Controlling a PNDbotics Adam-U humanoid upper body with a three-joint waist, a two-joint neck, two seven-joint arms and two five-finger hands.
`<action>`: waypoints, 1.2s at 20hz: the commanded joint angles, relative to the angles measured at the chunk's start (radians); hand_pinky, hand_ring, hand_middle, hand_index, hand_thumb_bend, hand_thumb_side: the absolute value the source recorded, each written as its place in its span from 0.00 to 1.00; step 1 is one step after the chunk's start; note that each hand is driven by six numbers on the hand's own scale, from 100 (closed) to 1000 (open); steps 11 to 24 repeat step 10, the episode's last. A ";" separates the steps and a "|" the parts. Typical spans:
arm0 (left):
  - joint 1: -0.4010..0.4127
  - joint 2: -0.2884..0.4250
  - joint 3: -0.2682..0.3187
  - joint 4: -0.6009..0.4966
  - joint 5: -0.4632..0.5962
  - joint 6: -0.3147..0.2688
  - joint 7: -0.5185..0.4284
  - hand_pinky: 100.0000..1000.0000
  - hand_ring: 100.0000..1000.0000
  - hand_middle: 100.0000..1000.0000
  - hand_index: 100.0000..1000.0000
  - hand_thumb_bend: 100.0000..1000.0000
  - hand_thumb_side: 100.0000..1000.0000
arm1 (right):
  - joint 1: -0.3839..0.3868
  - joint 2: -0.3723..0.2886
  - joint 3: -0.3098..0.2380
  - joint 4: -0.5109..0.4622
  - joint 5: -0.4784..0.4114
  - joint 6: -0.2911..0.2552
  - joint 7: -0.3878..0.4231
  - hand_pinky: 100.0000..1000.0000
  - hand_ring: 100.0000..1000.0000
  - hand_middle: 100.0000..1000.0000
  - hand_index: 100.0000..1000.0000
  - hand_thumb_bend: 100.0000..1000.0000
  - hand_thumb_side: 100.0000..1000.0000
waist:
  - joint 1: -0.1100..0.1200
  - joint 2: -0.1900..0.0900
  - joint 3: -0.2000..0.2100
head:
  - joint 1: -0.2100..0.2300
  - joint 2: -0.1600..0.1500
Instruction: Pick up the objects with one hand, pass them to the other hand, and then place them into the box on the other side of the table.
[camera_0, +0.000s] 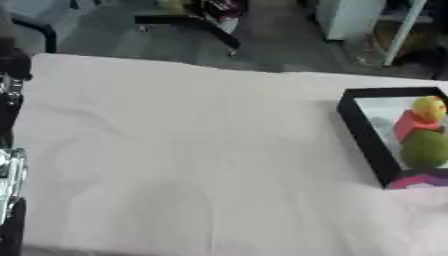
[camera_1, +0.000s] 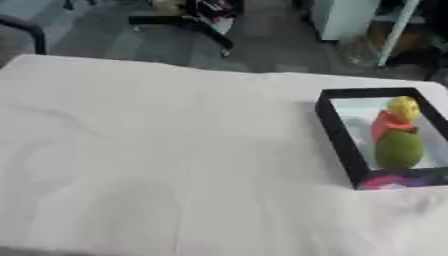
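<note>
Left eye view: my left arm (camera_0: 10, 165) shows as a black and silver strip down the left edge, but I can't make out the left hand itself, so I can't say whether it's wide, narrow or holding anything. Right hand isn't in either view.

Task items: the black-walled rectangular box (camera_1: 337, 135) sits at the right side of the counter (camera_1: 175, 165), which is covered in a pale pinkish cloth. Inside it, far to near: a yellow round fruit-like object (camera_1: 403, 108), a red blocky object (camera_1: 385, 128) touching it, and a green oval fruit-like object (camera_1: 400, 149) just beside the red one. A purple-pink patch (camera_1: 395, 181) shows at the box's near wall; can't tell what it is.

No loose object on the open cloth in either view, so my read is the run is at or near its end, or the next item lies outside the frame.

If another pass comes: pick on the left, hand over mid-counter above the cloth, then release from the right hand over the bare white floor along the left side of the box, since the middle is taken up.

Obstacles: nothing on the counter between left edge and box. The cloth has wrinkles, which could snag a low drag. Beyond the far edge there's a chair base (camera_0: 188, 22) and a white cabinet (camera_0: 350, 17), well apart from the work.
</note>
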 joint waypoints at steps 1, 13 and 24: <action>0.009 -0.016 0.009 -0.028 -0.008 -0.009 0.033 0.56 0.63 0.59 0.73 0.97 0.87 | 0.032 0.059 0.003 -0.047 -0.061 -0.027 -0.074 0.51 0.60 0.61 0.76 0.20 0.37 | 0.003 -0.002 -0.004 | -0.018 0.014; 0.036 -0.047 -0.002 -0.016 -0.005 -0.020 0.071 0.56 0.65 0.62 0.73 0.92 0.91 | 0.123 0.106 0.040 -0.016 -0.167 -0.085 -0.214 0.48 0.57 0.58 0.77 0.13 0.36 | 0.003 -0.005 -0.018 | -0.082 0.015; 0.036 -0.047 -0.002 -0.016 -0.005 -0.020 0.071 0.56 0.65 0.62 0.73 0.92 0.91 | 0.123 0.106 0.040 -0.016 -0.167 -0.085 -0.214 0.48 0.57 0.58 0.77 0.13 0.36 | 0.003 -0.005 -0.018 | -0.082 0.015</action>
